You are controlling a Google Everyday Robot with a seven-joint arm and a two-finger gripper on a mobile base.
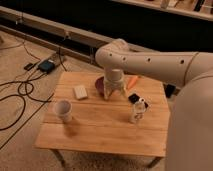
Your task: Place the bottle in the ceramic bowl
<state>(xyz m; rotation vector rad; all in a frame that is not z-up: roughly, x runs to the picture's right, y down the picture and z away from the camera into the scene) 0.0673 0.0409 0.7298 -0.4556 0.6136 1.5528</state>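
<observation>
A robot's pale arm (pixel 150 62) reaches over a low wooden table (pixel 100 132), its gripper (pixel 114 95) pointing down at the far middle of the tabletop, fingers spread apart with nothing between them. Directly behind it, on its left edge, sits the one ceramic bowl (pixel 99 85), dark maroon and largely hidden by the gripper, so its contents cannot be made out. The single white cup (pixel 63 109) stands upright near the table's left edge, mouth up; whether it holds anything cannot be told. The one bottle (pixel 138 112), clear with a pale cap, stands upright on the table's right side, outside the bowl and apart from the gripper. Also on the table: one flat white block (pixel 80 91), one orange object (pixel 132 81), and one small dark object (pixel 135 97) just behind the bottle.
</observation>
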